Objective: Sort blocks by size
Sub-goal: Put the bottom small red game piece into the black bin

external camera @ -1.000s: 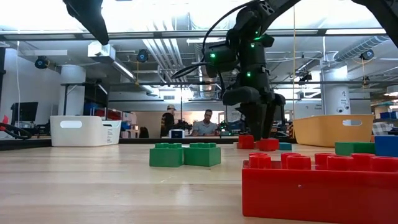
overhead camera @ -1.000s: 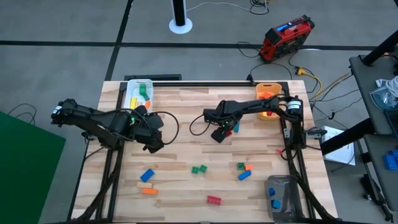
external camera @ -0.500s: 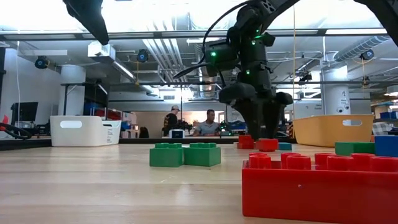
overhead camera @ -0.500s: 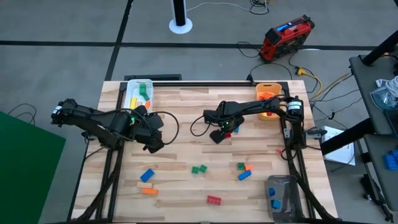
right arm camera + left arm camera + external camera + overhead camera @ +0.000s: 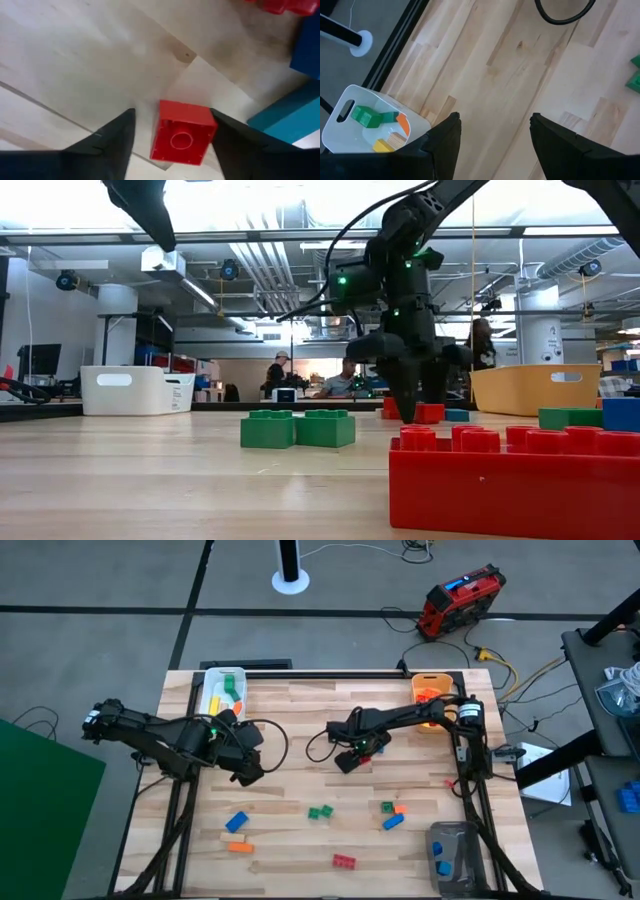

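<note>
A wide bare stretch of table (image 5: 300,705) lies between the white bin (image 5: 223,692) and the right gripper (image 5: 348,759), with only the left gripper (image 5: 250,768) and its looping cable at its edge. The right gripper is low over a tight cluster: a small red block (image 5: 182,132) sits between its spread jaws, with a teal block (image 5: 280,116) and a blue block (image 5: 307,47) just beside it. Nearer the front edge, the green pair (image 5: 320,811), red brick (image 5: 344,861) and blue brick (image 5: 237,822) lie well apart, with open lanes between them.
</note>
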Tool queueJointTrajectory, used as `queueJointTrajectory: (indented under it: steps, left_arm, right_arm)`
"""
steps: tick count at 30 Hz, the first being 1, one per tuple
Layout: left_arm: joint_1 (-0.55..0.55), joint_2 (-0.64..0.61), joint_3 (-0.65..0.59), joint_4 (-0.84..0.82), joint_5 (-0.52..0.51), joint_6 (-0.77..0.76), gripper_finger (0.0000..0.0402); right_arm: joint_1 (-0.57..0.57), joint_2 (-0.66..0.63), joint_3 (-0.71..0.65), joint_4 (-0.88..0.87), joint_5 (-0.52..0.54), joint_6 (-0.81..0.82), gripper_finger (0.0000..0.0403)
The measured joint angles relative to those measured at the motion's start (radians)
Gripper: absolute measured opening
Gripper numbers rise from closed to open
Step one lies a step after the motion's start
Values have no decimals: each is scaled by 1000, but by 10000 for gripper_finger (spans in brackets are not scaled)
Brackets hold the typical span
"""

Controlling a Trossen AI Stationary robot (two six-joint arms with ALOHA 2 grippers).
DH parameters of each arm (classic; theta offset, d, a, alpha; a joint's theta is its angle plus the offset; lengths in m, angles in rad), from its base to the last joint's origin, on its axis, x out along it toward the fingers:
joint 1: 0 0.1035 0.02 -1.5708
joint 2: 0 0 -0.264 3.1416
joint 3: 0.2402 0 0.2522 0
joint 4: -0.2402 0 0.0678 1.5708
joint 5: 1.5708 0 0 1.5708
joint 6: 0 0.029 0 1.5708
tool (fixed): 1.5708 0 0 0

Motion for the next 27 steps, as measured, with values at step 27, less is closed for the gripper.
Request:
queueJointTrajectory:
  steps: [27]
  left_arm:
    - [8,0,0,147,-14,139,213]
  right_arm:
    - [346,-511,-18,-179,-78,302,128]
